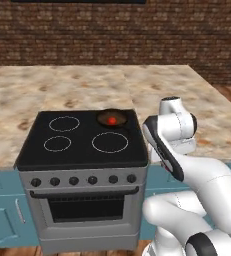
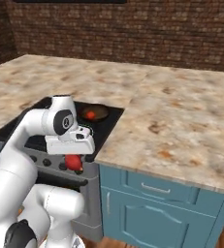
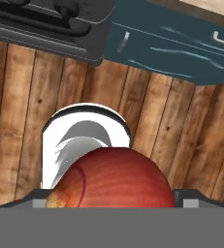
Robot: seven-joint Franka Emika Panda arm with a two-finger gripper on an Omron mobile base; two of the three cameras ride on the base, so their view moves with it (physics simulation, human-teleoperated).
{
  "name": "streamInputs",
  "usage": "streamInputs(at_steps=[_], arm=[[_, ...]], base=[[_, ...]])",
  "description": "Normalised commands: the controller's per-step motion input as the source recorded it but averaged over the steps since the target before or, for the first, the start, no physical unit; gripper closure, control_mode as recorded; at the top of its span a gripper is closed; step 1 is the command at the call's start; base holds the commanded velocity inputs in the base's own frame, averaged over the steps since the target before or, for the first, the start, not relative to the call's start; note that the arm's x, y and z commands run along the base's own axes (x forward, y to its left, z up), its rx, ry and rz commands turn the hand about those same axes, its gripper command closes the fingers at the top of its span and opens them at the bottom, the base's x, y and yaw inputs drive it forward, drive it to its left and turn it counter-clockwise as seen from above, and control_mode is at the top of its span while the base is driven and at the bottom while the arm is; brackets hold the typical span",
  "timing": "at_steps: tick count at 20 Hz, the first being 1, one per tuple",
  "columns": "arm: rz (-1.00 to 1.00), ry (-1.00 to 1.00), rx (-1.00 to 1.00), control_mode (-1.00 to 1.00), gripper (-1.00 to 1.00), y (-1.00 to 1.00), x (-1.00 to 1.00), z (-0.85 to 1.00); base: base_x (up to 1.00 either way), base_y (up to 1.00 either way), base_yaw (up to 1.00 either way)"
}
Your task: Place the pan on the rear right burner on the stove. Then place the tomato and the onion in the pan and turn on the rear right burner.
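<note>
STEP: carry onion (image 2: 73,162) to pan (image 1: 111,119) | FINGERS (image 3: 114,206): spread wide, clamped on onion, low in front of stove (image 1: 82,150) | PAN: on rear right burner, tomato (image 1: 112,120) inside | METHOD: lift clear of stove edge, centre over pan, lower beside tomato, release gently.
</note>
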Motion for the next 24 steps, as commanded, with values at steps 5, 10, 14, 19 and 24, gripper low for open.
streamInputs(at_steps=[5, 10, 14, 19, 24], arm=[[0.00, 0.00, 0.00, 1.00, 1.00, 0.00, 0.00, 0.00], [0.00, 0.00, 0.00, 1.00, 1.00, 0.00, 0.00, 0.00], [0.00, 0.00, 0.00, 1.00, 1.00, 0.00, 0.00, 0.00], [0.00, 0.00, 0.00, 1.00, 1.00, 0.00, 0.00, 0.00], [-0.03, 0.00, 0.00, -1.00, 1.00, 0.05, 0.02, 0.04]], base=[[0.61, 0.00, 0.00], [0.69, 0.10, -0.01], [0.40, 0.40, -0.11], [0.21, 0.58, -0.23], [0.12, 0.44, -0.19]])
